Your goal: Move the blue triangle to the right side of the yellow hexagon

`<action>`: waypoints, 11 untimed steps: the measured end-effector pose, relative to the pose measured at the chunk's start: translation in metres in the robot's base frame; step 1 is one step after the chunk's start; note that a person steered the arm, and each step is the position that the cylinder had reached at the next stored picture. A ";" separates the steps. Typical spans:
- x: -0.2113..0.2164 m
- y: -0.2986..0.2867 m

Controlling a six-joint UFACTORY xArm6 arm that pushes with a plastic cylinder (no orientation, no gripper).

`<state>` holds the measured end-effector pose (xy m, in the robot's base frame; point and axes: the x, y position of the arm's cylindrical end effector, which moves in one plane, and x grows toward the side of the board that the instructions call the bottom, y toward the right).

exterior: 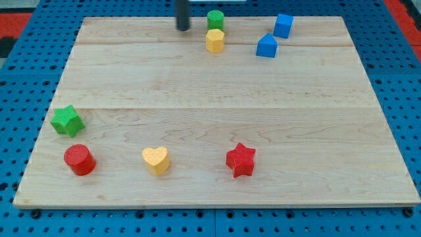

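The blue triangle lies near the view's top, right of centre. The yellow hexagon sits to its left, with a clear gap between them. A green cylinder stands just above the hexagon, touching or nearly touching it. A blue cube sits just above and to the right of the triangle. My tip is at the view's top, left of the hexagon and the green cylinder, and touches no block.
A green star lies at the wooden board's left edge. A red cylinder, a yellow heart and a red star stand in a row near the view's bottom. Blue pegboard surrounds the board.
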<state>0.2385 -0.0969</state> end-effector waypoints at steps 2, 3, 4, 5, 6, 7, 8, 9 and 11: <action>0.056 0.052; 0.055 0.092; 0.058 0.108; 0.066 0.119; 0.084 0.152; 0.101 0.216; 0.101 0.278; 0.087 0.288; 0.053 0.219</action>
